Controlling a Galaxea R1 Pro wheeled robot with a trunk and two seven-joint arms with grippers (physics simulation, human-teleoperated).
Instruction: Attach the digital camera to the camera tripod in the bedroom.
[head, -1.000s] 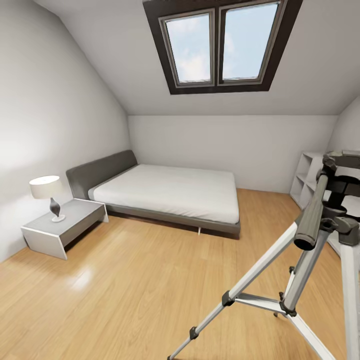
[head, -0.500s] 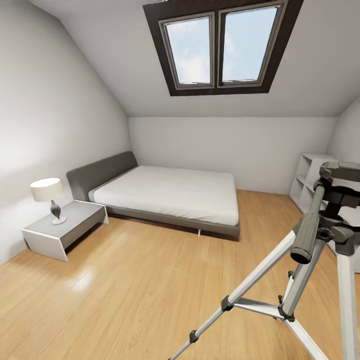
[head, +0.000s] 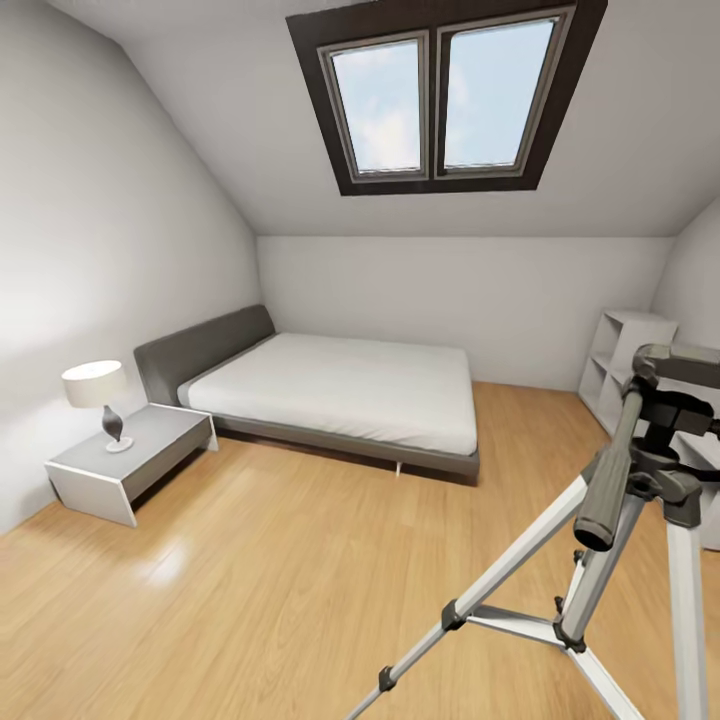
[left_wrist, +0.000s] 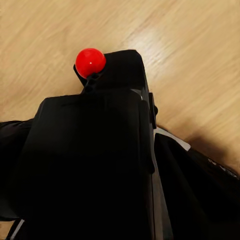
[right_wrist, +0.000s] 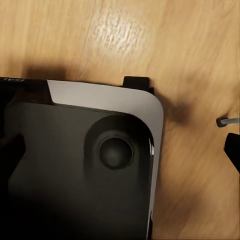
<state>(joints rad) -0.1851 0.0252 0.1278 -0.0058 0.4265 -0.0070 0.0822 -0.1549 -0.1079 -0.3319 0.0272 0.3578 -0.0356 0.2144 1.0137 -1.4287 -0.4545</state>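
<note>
The digital camera, black with a red dot on top, sits very close in the left wrist view over the wood floor. My left gripper appears shut on it, with dark fingers flanking its body. In the head view the camera tripod stands at the near right of the bedroom, with silver legs, a black pan head and a long handle pointing toward me. The flat top of the pan head is bare.
A low grey bed lies against the far wall under a dark-framed skylight. A nightstand with a lamp stands at the left and a white shelf unit behind the tripod. The right wrist view shows my base over the floor.
The whole head view has shifted a little as the camera moved. The tripod now sits slightly lower in the picture. The room's things have not moved.
</note>
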